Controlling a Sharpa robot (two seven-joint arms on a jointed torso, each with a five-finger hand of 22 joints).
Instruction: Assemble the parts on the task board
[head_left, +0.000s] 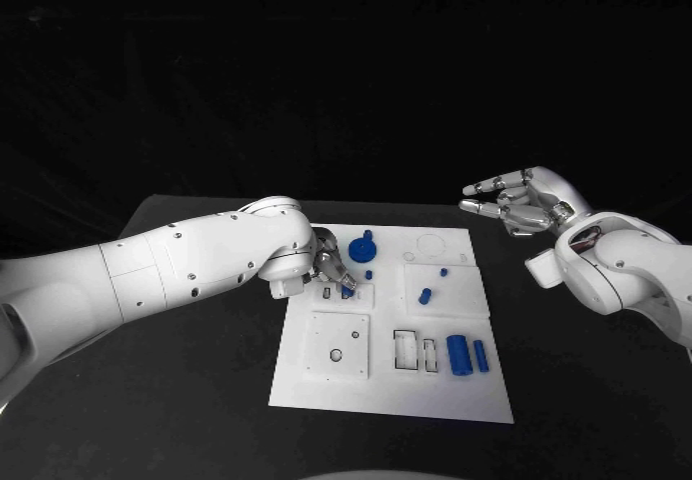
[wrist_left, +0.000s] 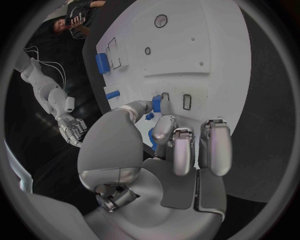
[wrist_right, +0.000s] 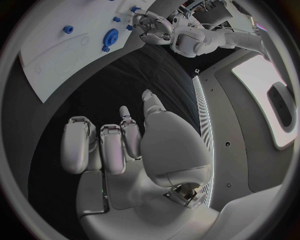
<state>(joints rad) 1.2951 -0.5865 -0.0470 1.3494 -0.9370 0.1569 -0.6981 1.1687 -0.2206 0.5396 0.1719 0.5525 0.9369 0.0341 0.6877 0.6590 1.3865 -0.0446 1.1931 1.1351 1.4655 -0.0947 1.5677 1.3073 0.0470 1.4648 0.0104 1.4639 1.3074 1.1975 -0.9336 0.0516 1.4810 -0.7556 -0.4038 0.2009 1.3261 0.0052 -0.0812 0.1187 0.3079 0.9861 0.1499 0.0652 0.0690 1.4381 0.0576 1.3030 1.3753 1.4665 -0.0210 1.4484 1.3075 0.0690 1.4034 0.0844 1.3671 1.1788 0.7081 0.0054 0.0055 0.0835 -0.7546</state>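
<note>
black table (head_left: 173, 400) is stretching out under the white task board (head_left: 332, 390), which is lying flat in the middle so both my arms can reach its slots. i am lowering my left hand (head_left: 325, 270) over the board's upper left block, and it looks like i am pinching a small blue part (wrist_left: 156, 103) between thumb and fingertip, holding it right at a rectangular slot, probably to seat it. my right hand (head_left: 522, 203) is hovering off the board's far right corner, fingers loosely curled and apart, holding nothing, keeping out of the way i think. other blue parts are waiting on the board: a round one (head_left: 361, 243) near the top, a peg (head_left: 426, 296) on the right block, and two cylinders (head_left: 459, 354) lying side by side by the empty slots at the lower right.
</note>
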